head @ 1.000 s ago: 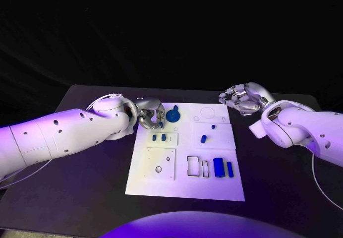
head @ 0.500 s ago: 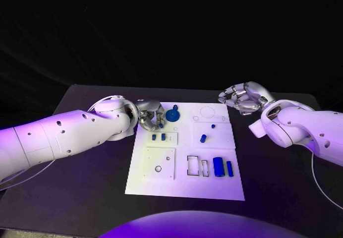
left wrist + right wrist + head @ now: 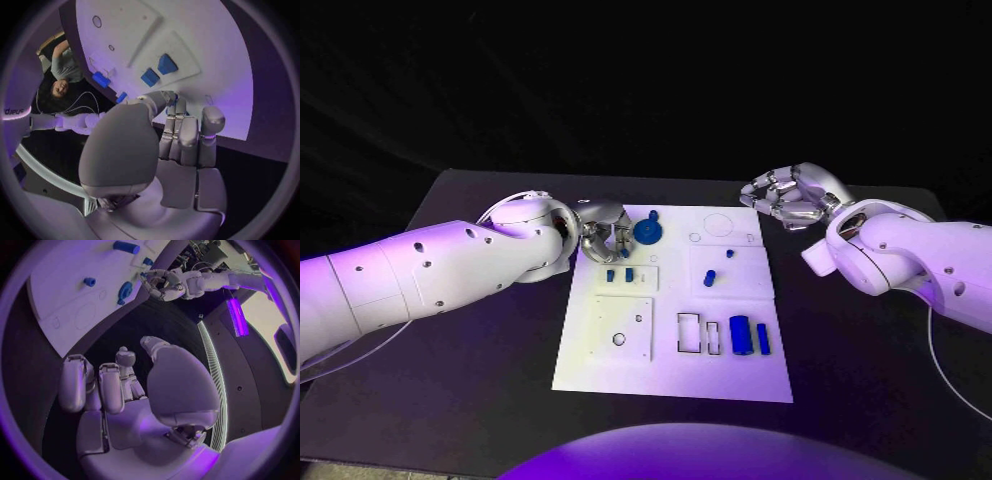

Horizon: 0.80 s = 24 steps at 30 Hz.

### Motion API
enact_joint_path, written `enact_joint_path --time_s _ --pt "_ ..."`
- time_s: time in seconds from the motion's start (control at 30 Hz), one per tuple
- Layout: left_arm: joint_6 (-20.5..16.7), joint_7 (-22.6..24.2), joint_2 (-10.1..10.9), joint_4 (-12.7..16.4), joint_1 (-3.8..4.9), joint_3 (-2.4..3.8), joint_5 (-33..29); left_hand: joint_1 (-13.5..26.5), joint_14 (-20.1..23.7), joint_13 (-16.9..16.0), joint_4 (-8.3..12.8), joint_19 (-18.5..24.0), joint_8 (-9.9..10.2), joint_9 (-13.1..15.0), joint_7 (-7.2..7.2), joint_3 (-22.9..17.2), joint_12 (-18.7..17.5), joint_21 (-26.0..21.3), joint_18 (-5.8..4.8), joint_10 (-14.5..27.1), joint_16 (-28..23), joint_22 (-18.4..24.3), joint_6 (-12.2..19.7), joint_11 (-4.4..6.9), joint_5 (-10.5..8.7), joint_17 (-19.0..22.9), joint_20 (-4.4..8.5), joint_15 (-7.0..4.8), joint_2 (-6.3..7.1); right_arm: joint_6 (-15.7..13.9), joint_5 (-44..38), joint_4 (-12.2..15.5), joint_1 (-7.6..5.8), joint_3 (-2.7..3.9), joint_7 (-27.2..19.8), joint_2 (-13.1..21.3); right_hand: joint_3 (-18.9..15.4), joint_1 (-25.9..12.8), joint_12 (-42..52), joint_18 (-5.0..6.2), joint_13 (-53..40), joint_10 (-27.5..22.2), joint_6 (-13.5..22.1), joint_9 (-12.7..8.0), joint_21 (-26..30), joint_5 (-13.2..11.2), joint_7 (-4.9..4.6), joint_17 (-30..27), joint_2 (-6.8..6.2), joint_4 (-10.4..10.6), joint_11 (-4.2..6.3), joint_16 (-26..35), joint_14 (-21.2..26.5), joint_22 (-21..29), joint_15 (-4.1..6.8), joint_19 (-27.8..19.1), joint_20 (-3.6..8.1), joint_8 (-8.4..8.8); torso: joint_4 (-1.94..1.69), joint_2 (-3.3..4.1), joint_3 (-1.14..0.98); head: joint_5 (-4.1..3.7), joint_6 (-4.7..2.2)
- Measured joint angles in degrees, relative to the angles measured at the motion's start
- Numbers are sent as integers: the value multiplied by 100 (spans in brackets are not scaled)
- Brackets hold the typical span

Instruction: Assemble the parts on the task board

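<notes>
The white board is laid in the middle of the black bench, with its long sides running from the near edge to the far edge.

The left hand is seen at the far left corner of the board. Its fingers are curled in and pressed close together, and a round blue disc stands just beside their tips. It seems that a small blue peg is touched or pinched by the fingertips, but this cannot be told with certainty, because the contact is hidden by the hand in the left wrist view.

The right hand is held above the bench near the far right corner of the board, apart from it. Its fingers are curled in toward the palm and nothing is held in them.

Two small blue blocks lie side by side on the left part of the board, nearer than the disc. Another small blue peg is seen near the middle of the board. Two blue bars lie toward the right edge, beside two empty rectangular slots. A square plate with holes is found on the near left part of the board.
</notes>
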<state>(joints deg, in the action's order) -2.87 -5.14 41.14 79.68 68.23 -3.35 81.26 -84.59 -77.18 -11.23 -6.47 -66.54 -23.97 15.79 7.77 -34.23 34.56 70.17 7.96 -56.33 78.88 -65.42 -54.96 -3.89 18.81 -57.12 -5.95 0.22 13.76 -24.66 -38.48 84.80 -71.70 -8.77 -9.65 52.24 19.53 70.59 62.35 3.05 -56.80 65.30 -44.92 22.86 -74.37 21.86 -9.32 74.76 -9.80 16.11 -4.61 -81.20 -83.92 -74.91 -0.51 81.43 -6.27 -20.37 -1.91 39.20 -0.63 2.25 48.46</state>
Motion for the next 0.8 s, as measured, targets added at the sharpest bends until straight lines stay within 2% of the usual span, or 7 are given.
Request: enact_joint_path --time_s 0.1,0.27,0.57,0.8 --pt "8 -4 -6 -8 0 0 -3 24 0 17 0 4 12 0 0 0 -47 0 0 0 0 17 1 0 0 30 -4 0 24 0 0 0 0 0 0 0 0 0 0 0 0 0 0 0 0 0 0 0 0 0 0 0 0 0 0 0 0 0 -1 0 2 1 1" --pt "33 -16 -9 -24 0 -1 -10 102 70 68 -1 124 192 -43 83 -1 -196 -88 0 94 -38 109 181 -93 1 186 -61 70 101 0 0 0 0 1 -1 0 0 0 0 0 0 0 0 0 0 0 0 0 0 0 0 0 0 0 0 0 0 0 -3 0 2 3 3" --pt "70 -40 -7 -32 -2 -5 -22 105 84 76 1 148 226 -61 83 -2 -218 -120 0 115 -38 139 224 -114 1 250 -77 83 105 0 0 -2 1 2 -1 2 0 0 0 0 0 0 0 0 0 0 0 0 0 0 0 0 0 1 0 0 0 0 -1 0 0 11 8" --pt "64 -40 -1 -30 -3 -5 -31 166 205 108 31 267 288 -69 83 -32 -301 -222 -1 249 -89 237 223 -164 1 439 -101 123 165 0 0 -3 1 0 -1 2 0 0 0 0 0 0 0 0 0 0 0 0 0 0 0 0 0 1 0 0 0 0 2 0 0 11 8"
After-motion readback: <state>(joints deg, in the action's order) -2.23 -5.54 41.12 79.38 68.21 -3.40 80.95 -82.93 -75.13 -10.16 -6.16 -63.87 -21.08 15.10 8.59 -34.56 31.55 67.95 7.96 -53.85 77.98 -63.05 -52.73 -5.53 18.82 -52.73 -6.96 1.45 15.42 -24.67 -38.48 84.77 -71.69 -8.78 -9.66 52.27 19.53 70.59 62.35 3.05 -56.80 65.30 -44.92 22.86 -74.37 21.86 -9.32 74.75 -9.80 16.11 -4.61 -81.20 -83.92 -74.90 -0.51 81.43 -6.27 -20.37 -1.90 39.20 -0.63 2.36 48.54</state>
